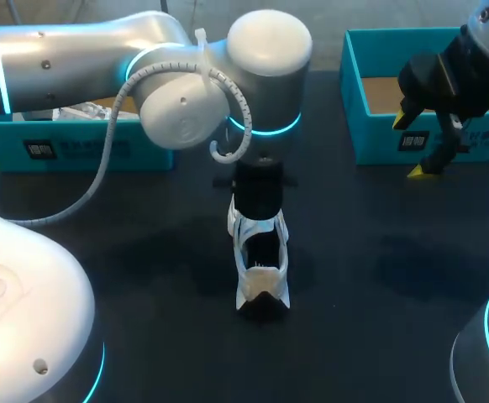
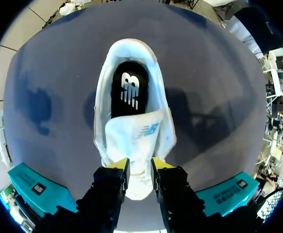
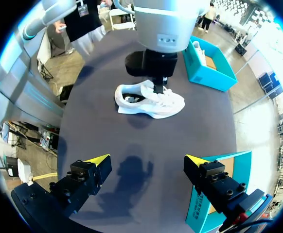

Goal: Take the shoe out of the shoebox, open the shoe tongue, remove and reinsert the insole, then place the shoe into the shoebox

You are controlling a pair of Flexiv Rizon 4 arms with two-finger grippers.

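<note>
left tool [image 2: 139, 166] grips the shoe tongue [image 2: 137, 138]; right tool [image 3: 146, 159] gapes.

Reaching in from the left with the left arm [image 1: 76, 59], bending it at the elbow and turning the wrist straight down over the middle of the worktop [image 1: 379, 277]. Pinching the shoe [image 2: 132, 126] with the left gripper [image 2: 139, 170], its yellow-tipped fingers [image 2: 118, 166] drawn close with only a narrow gap. Hanging the right arm [image 1: 480, 34] in at the far right, well apart, holding the right gripper [image 3: 146, 162] above the worktop with fingers spread wide.
</note>
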